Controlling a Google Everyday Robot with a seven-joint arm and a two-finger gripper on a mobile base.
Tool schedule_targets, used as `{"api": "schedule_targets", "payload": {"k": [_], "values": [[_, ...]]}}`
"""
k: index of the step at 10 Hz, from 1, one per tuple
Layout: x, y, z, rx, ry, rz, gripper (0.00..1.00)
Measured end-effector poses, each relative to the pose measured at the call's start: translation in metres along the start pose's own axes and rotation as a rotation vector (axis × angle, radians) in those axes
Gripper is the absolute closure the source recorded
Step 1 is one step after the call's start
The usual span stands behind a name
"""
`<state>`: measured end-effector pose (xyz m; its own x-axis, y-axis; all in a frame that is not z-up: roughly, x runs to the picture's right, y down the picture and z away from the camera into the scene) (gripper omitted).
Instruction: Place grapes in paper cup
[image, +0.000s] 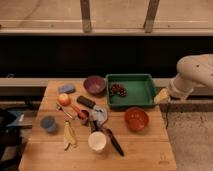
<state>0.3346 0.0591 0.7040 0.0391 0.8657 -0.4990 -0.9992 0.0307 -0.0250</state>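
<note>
Your gripper hangs beside the right rim of the green plastic tray; it is open. The dark red-purple grape bunch lies in that tray, well apart from the white paper cup. Approach low and you may clip the rim.

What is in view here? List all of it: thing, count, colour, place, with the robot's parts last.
table: one, light wood, centre of view
tray: one, green, back right of the table
grapes: one bunch, dark red-purple, in the tray's left part
paper cup: one, white, front centre
purple bowl: one, purple, left of the tray
orange bowl: one, orange-red, in front of the tray
blue cup: one, blue, near the left edge
apple: one, red-yellow, behind the blue cup
sponge: one, blue, back left
banana: one, yellow, front left
pizza cutter: one, grey with a dark handle, centre
arm: one, white, right of the table
gripper: one, pale yellow, just right of the tray
</note>
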Motion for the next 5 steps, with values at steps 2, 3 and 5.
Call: {"api": "schedule_targets", "payload": {"k": [2,3,5], "values": [[0.0,0.0,0.0,-0.001,-0.001,0.0,0.2],[0.0,0.0,0.0,-0.003,-0.008,-0.004,0.2],[-0.007,0.004,-0.014,0.001,-0.061,-0.082,0.2]]}}
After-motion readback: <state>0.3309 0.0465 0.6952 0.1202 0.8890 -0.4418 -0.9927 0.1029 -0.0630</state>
